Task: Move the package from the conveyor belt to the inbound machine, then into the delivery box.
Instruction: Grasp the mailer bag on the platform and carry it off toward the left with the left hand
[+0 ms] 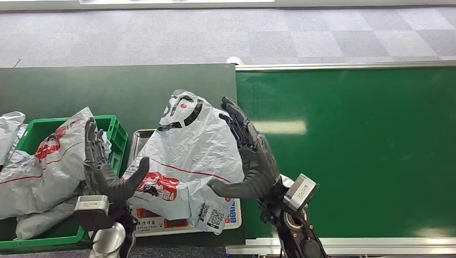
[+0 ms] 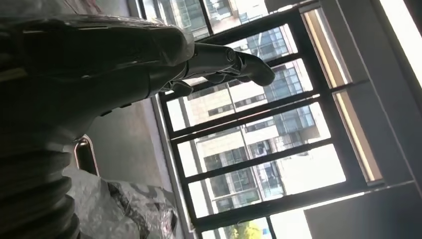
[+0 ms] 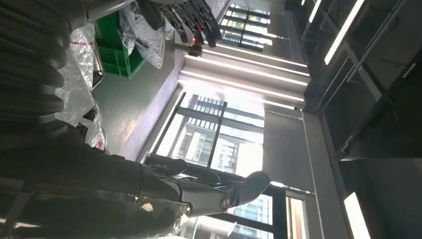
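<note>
The package [image 1: 188, 156], a crumpled white-grey plastic mailer with red and black print, lies on the scale [image 1: 156, 217] of the inbound machine, covering most of its steel tray [image 1: 137, 137]. My left hand [image 1: 102, 169] stands upright at the package's left edge, fingers straight, thumb reaching to the bag. My right hand [image 1: 253, 158] stands the same way at its right edge, thumb over the bag's lower corner. Neither hand grips it. The left wrist view shows the left hand [image 2: 99, 64] above the mailer [image 2: 114, 209]; the right wrist view shows the right hand [image 3: 124, 184].
A green crate [image 1: 119, 134] holding several similar mailers stands left of the scale, just behind my left hand. The bright green conveyor belt [image 1: 349, 150] stretches to the right, bare. A dark green tabletop [image 1: 107, 88] lies behind the scale, grey carpet beyond.
</note>
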Motion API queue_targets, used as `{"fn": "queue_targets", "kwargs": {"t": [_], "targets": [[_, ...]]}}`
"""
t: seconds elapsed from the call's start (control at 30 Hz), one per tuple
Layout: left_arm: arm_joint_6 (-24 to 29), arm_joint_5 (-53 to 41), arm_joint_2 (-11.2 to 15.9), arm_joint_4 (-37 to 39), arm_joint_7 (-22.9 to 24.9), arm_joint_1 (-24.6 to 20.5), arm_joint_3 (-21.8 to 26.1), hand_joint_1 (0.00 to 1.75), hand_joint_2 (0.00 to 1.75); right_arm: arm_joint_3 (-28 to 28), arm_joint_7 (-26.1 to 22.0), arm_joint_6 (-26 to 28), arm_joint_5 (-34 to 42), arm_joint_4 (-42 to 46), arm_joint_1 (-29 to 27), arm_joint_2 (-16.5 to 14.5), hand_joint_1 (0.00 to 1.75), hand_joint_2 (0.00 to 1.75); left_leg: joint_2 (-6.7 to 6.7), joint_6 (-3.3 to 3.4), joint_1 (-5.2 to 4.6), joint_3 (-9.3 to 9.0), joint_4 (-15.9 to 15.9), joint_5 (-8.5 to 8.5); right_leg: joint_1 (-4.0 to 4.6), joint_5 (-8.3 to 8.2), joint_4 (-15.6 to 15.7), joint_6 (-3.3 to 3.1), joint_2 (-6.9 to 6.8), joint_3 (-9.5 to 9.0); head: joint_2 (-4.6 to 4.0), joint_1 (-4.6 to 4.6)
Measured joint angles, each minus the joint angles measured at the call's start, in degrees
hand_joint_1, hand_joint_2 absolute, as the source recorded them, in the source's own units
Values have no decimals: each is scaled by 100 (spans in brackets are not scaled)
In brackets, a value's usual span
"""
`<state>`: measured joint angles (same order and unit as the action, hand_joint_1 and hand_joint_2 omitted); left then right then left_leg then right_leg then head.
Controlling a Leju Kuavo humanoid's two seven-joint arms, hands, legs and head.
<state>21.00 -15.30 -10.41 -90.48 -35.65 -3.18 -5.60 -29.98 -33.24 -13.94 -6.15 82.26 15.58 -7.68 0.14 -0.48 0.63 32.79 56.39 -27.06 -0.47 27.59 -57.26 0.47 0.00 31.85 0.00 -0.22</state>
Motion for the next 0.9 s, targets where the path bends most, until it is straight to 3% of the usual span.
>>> {"fn": "queue_targets", "kwargs": {"t": [0.1, 0.3, 0.43, 0.47, 0.63, 0.9], "targets": [[35, -612, 26, 450, 393, -182, -488, 0, 175, 29, -56, 179, -248, 117, -92, -8, 0, 175, 0, 0, 0, 0, 0, 0, -1, 0, 0, 0, 0, 0, 0, -1], [-482, -2067, 90, 1461, 1598, -585, -1368, 0, 175, 28, -92, 347, -523, 224, -200, -15, 0, 175, 4, 0, 0, 0, 0, 0, 0, 0, 0, 0, 1, 0, 0, -1], [-514, -2922, 103, 2073, 2211, -815, -1679, 143, 175, 25, -90, 380, -620, 246, -237, -21, 0, 175, 3, 0, 0, 1, 0, 0, 0, 0, 0, 0, 1, 0, 0, -2], [-479, -3199, 103, 2207, 2430, -871, -1724, 151, 175, 25, -90, 387, -636, 246, -246, -21, 0, 175, 2, 0, 0, 1, 0, 0, 0, 0, 0, 0, 1, 0, 0, -1], [-363, -4373, 86, 2704, 3215, -1062, -1775, 159, 175, 18, -92, 400, -673, 256, -292, -32, 0, 175, 2, 0, 0, -1, 0, 0, 0, 0, 0, 0, 1, -4, 0, -1], [-435, -5013, 7, 2951, 3495, -1172, -1603, 144, 175, -20, -120, 381, -690, 259, -296, -52, 0, 175, 3, 0, 0, -32, -1, 0, 1, 0, 0, -1, 1, -38, 0, -1]]}}
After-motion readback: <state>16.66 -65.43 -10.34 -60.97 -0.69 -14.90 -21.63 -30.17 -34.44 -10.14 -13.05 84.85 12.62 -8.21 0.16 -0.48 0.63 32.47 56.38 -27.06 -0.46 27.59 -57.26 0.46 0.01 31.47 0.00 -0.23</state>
